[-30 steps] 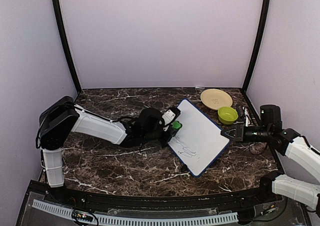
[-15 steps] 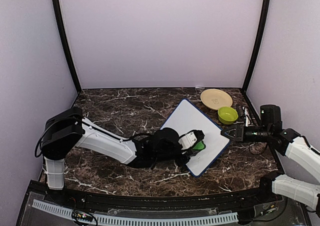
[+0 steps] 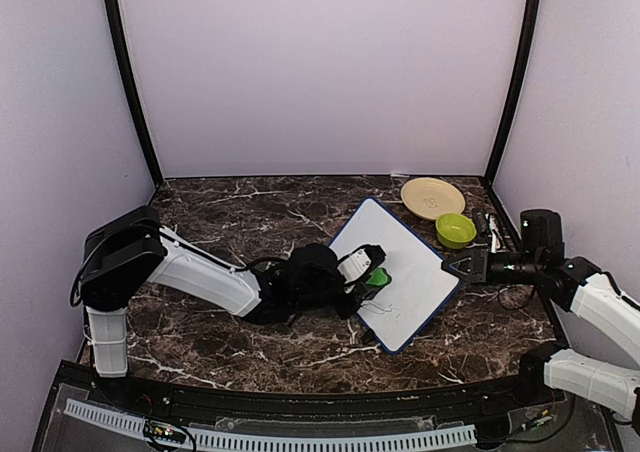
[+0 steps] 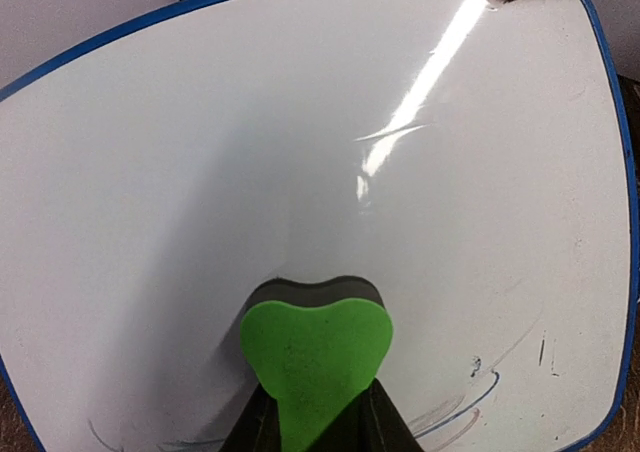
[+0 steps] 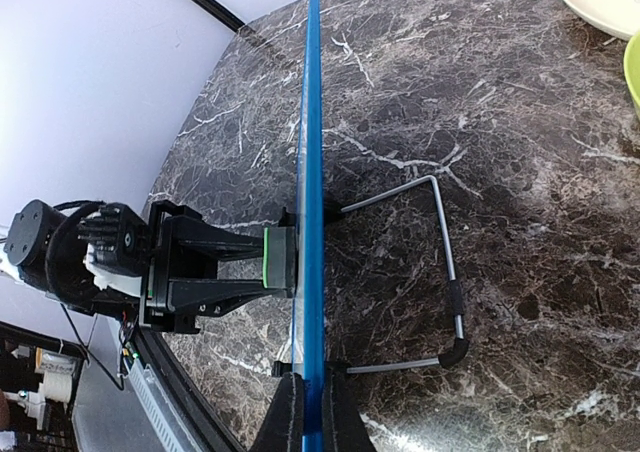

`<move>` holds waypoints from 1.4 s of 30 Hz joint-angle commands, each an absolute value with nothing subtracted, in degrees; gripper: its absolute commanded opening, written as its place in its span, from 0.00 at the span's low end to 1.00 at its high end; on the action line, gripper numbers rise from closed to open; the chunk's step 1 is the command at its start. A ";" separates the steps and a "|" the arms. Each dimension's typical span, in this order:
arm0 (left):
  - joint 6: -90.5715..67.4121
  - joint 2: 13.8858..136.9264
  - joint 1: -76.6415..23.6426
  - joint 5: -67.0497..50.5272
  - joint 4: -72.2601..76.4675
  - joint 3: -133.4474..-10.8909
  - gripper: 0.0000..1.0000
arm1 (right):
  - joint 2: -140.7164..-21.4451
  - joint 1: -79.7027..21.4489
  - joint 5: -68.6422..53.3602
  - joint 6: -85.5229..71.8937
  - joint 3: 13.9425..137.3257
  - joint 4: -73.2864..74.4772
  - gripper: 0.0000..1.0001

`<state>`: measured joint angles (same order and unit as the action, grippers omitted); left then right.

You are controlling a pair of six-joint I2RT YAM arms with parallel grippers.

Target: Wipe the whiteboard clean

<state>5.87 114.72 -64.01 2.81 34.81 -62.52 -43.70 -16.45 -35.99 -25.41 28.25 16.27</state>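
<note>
- The left gripper [image 3: 368, 270] had its jaws pinched narrow on a green eraser [image 4: 315, 357], with the eraser's pad pressed flat on the whiteboard [image 4: 300, 152] straight ahead of the fingertips.
- The right gripper [image 3: 455, 269] had its jaws shut on the whiteboard's blue frame, at the corner nearest that arm. In the right wrist view the frame [image 5: 312, 172] ran away edge-on from between the fingers.
- So the whiteboard sat between the 2 grippers, one bracing it and one wiping it.
- Most of the board beyond the eraser looked clean. Faint pen marks [image 4: 470, 402] lay low and to one side of the left jaws, near the board's bottom edge, with a thin streak on the other side too.
- My read: the wipe was well along, and the next strokes needed to come back towards those corner marks.
- To do it well, the pad should stay flat with steady pressure and strokes that overlap, while the right grip holds firm so the board cannot slide.
- A bent wire stand [image 5: 445, 262] propped the board from behind, so a hard push could rock it.
- A tan plate [image 3: 432, 197] and a green bowl [image 3: 455, 230] sat beyond the right jaws on the marble table [image 3: 250, 212], near the board's far corner but out of the eraser's path.
</note>
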 commanded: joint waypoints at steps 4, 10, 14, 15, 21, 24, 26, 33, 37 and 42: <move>10.40 119.11 -71.73 3.63 30.50 -67.71 0.00 | -43.65 -17.06 -38.94 -24.23 29.26 15.95 0.00; 11.23 121.36 -74.64 3.60 30.05 -69.43 0.00 | -43.42 -17.08 -38.85 -24.25 29.27 16.08 0.00; 11.89 121.25 -74.17 6.16 29.81 -68.04 0.00 | -43.52 -17.05 -38.94 -24.17 29.26 16.06 0.00; 11.21 120.73 -73.78 6.24 29.76 -67.68 0.00 | -43.55 -17.05 -38.89 -24.17 29.27 16.04 0.00; 5.57 116.29 -67.28 5.33 31.93 -62.63 0.00 | -43.63 -17.05 -39.05 -24.14 29.19 16.05 0.00; 4.94 114.77 -63.79 5.53 32.03 -61.13 0.00 | -43.60 -17.05 -39.20 -24.08 29.24 16.08 0.00; 5.23 114.31 -62.07 5.70 32.17 -60.42 0.00 | -43.55 -17.05 -39.02 -24.08 29.19 16.08 0.00; 2.56 113.39 -55.43 4.90 32.37 -59.43 0.00 | -43.53 -17.05 -39.22 -24.07 29.25 16.07 0.00; 2.03 113.52 -54.34 4.99 32.24 -59.47 0.00 | -43.47 -17.03 -39.22 -24.03 29.27 16.06 0.00; 1.37 113.80 -54.33 5.20 31.98 -59.74 0.00 | -43.49 -17.05 -39.27 -24.10 29.25 16.08 0.00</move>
